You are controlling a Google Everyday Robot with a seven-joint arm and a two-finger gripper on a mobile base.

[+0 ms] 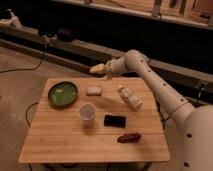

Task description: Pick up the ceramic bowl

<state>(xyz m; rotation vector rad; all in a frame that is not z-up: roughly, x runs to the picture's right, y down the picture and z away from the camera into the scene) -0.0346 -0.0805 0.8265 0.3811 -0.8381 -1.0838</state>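
Observation:
The ceramic bowl (62, 93) is wide, shallow and green inside. It sits on the far left part of the wooden table (65, 142). My gripper (99, 70) hangs in the air above the table's far edge, to the right of the bowl and well above it. Its pale yellow fingers are open and point left, with nothing between them. The white arm reaches in from the right.
A small white block (93, 90) lies just right of the bowl. A clear cup (87, 113) stands in the middle. A white bottle (130, 97) lies on its side at the right. A flat black object (115, 120) and a brown item (128, 137) lie toward the front.

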